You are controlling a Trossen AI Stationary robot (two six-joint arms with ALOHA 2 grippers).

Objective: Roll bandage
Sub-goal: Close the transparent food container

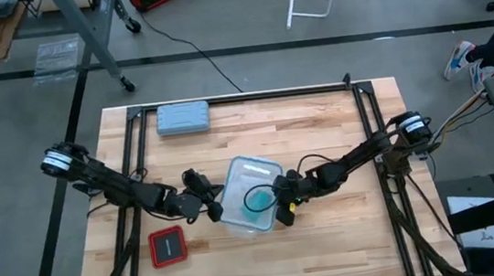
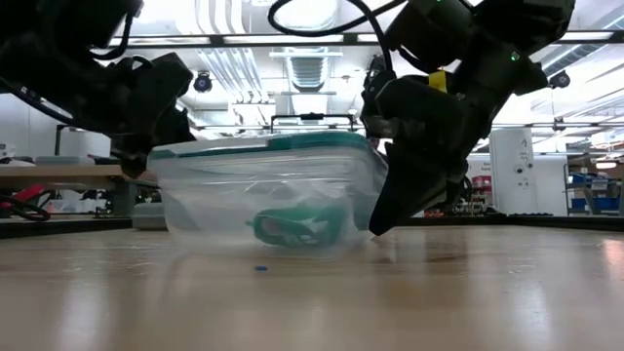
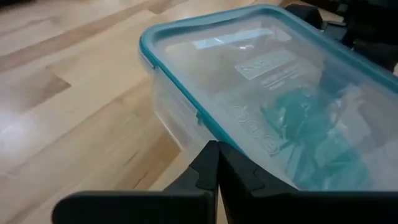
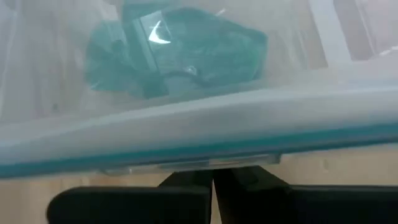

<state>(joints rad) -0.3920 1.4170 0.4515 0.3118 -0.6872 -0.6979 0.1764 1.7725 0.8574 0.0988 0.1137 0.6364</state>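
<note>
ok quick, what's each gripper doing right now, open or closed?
Left gripper: closed, empty, beside the lidded container.
Right gripper: closed, empty, at the container's opposite side.

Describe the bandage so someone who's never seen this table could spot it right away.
Look at the middle of the wooden table, where both grippers meet at a clear plastic box with a teal-rimmed lid. The bandage is the teal-green cloth bundle inside it, the only soft thing there.

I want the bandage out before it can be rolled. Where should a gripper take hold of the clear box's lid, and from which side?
Probably at the teal-rimmed lid edge, coming in level from the container's long sides. The rim overhangs the walls, giving a lip to catch. The left gripper and right gripper already flank it, fingers shut. The bandage lies loose inside.
</note>
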